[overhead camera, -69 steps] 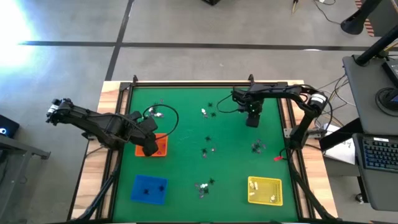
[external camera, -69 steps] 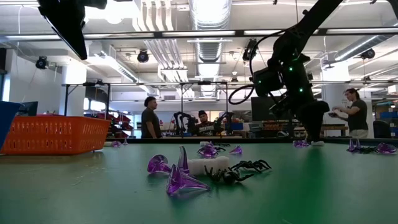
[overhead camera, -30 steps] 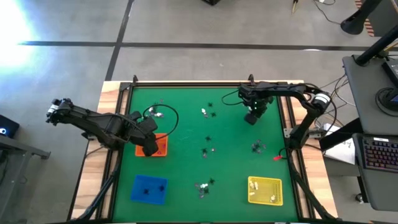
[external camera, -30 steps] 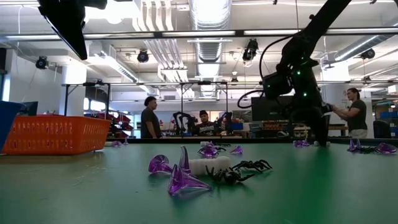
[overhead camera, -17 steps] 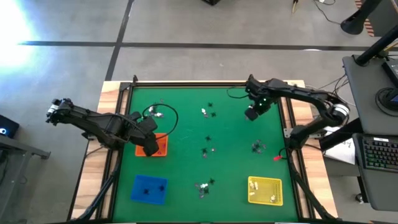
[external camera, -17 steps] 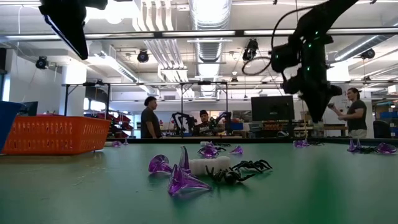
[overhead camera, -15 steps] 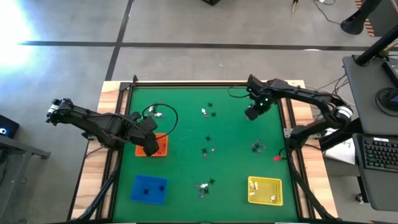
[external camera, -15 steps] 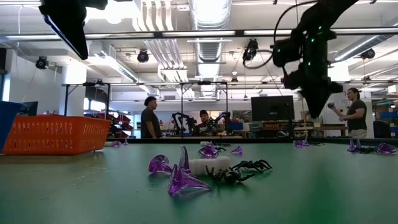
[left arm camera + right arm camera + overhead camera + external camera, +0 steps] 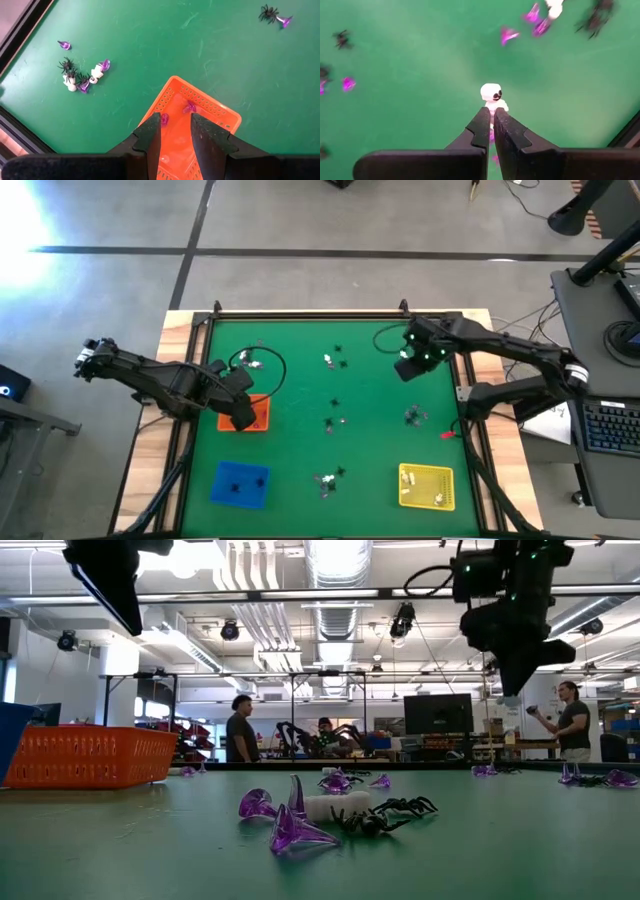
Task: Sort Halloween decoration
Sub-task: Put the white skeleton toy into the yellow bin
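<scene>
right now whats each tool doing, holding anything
Left tool: open, empty, over the orange tray.
Right tool: shut on a white skeleton trinket, raised above the table.

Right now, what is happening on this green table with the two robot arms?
The robot is sorting tiny Halloween trinkets into coloured trays. The right hand is shut on a small white skeleton figure and holds it in the air above the far right part of the green table. The left hand hovers over the orange tray, which already holds purple pieces. More trinkets lie scattered on the table, and a blue tray and a yellow tray sit near the front edge.
</scene>
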